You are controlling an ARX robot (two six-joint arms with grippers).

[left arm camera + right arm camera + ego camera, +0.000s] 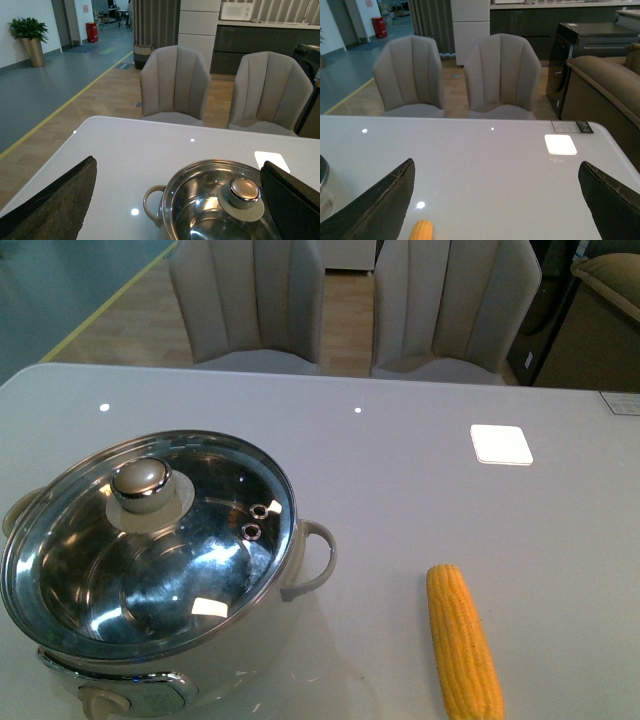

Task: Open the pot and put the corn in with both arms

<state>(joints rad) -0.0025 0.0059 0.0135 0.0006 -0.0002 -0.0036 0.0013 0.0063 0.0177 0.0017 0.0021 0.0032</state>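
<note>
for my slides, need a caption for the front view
Pot with its lid on, left, and corn, right, apart on a white table.

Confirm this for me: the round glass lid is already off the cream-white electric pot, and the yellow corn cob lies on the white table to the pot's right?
Not quite: the round glass lid is on the cream-white electric pot, covering it, as the front view shows. The yellow corn cob does lie on the white table to the pot's right.

Lighting is bright and even. The glossy table (pixel 400 500) mirrors lamps as small white dots (pixel 104 407). Glare patches lie on the glass lid (pixel 205 575). Shadows are faint; focus is sharp.
</note>
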